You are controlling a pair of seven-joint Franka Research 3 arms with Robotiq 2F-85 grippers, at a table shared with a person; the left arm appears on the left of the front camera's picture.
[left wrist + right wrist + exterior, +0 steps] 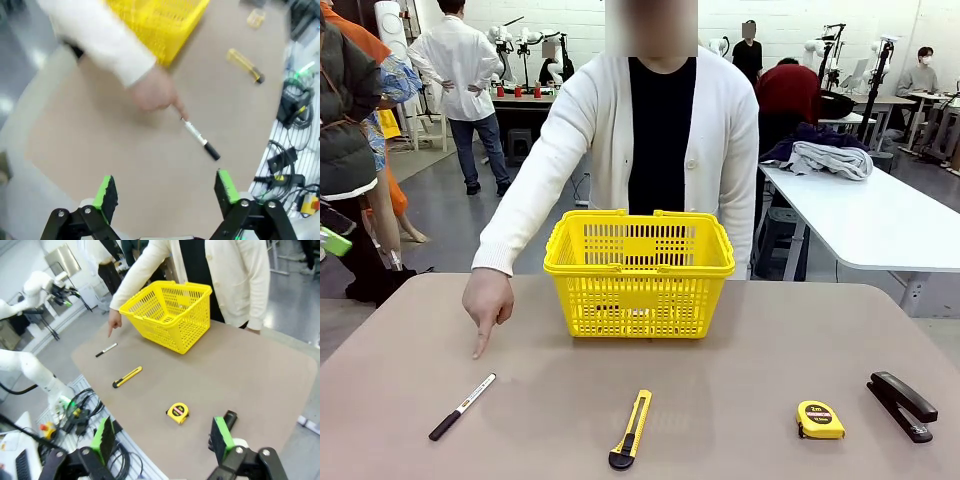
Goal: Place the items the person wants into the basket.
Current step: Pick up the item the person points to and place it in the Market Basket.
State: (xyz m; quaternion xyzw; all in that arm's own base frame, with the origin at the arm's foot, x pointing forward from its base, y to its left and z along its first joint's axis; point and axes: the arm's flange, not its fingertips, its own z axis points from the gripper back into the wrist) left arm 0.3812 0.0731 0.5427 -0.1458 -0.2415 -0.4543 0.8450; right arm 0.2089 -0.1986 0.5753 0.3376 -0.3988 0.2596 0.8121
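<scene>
The yellow basket (pixel 639 273) (pixel 159 22) (pixel 172 315) stands at the far middle of the table, in front of the person (pixel 660 150). Their hand (pixel 486 305) (pixel 152 92) (pixel 114 321) points a finger down at a white-barrelled pen with a black cap (pixel 462 406) (pixel 200 140) (pixel 106 350) at the near left. A yellow-and-black utility knife (pixel 631 428) (pixel 245 65) (pixel 127 377) lies at the near middle. My left gripper (pixel 167 192) hangs open above the table, short of the pen. My right gripper (pixel 162 436) is open, high above the near right edge.
A yellow tape measure (pixel 819 420) (pixel 177 412) (pixel 255 18) and a black stapler (pixel 901 404) (pixel 225 424) lie at the near right. Cables and boxes (pixel 290 150) sit beyond the table's near edge. Another white table (pixel 880 220) stands to the right behind.
</scene>
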